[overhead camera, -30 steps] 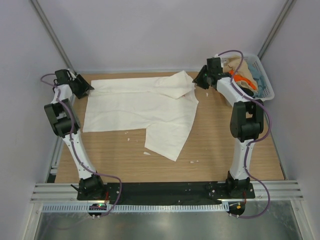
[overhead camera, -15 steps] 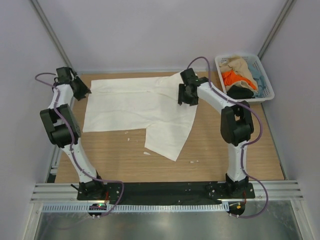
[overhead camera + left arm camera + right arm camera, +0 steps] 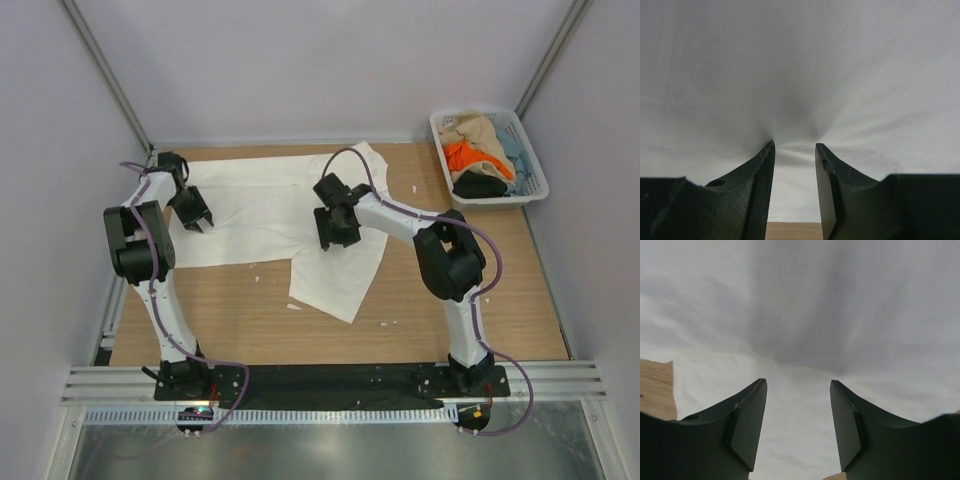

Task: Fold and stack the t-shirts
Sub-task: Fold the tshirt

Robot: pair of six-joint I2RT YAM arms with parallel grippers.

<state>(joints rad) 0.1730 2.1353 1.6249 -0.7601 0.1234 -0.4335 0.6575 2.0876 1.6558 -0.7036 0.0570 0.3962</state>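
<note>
White basket point(image 3: 503, 203) holds coloured t-shirts point(image 3: 468, 156); left end effector point(image 3: 794, 146), right end effector point(image 3: 798, 382) spread on white t-shirt point(image 3: 258, 208)

The shirt point(image 3: 270, 215) across the middle is plain white, on a pale wood-grain table point(image 3: 250, 320). At upper right, a white lattice basket point(image 3: 515, 201) holds a tan shirt point(image 3: 475, 130), an orange shirt point(image 3: 465, 157), a pale blue shirt point(image 3: 510, 148) and a black shirt point(image 3: 478, 186).

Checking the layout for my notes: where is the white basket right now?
In the top external view, the white basket sits at the far right corner of the table, holding the other t-shirts, apart from the white t-shirt spread to its left.
</note>
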